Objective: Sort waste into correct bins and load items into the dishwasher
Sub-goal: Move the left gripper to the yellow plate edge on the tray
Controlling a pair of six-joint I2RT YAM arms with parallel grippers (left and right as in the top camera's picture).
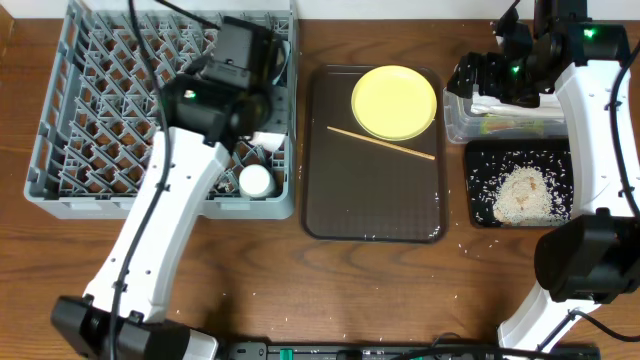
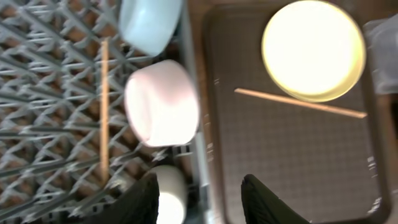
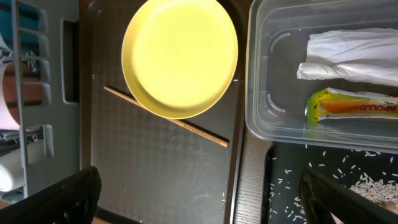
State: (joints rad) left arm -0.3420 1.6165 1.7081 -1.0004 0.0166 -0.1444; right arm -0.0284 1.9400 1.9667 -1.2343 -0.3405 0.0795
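Note:
The grey dish rack (image 1: 70, 150) holds a light blue bowl (image 2: 149, 22), a white bowl (image 2: 163, 102), a small white cup (image 1: 256, 180) and one chopstick (image 2: 104, 106). My left gripper (image 2: 202, 205) is open and empty above the rack's right edge, beside the cup (image 2: 171, 193). The yellow plate (image 1: 394, 102) and the other chopstick (image 1: 380, 143) lie on the brown serving tray (image 1: 370, 200). The clear tub (image 1: 455, 120) holds the napkin (image 3: 354, 62) and the wrapper (image 3: 351, 106). Rice (image 1: 520, 195) lies in the black tray (image 1: 480, 160). My right gripper (image 3: 205, 199) is open and empty, high above the gap between serving tray and bins.
A few rice grains lie scattered in the black tray. The left arm's white link crosses the middle of the rack's front edge. The right arm stands at the far right beside the bins.

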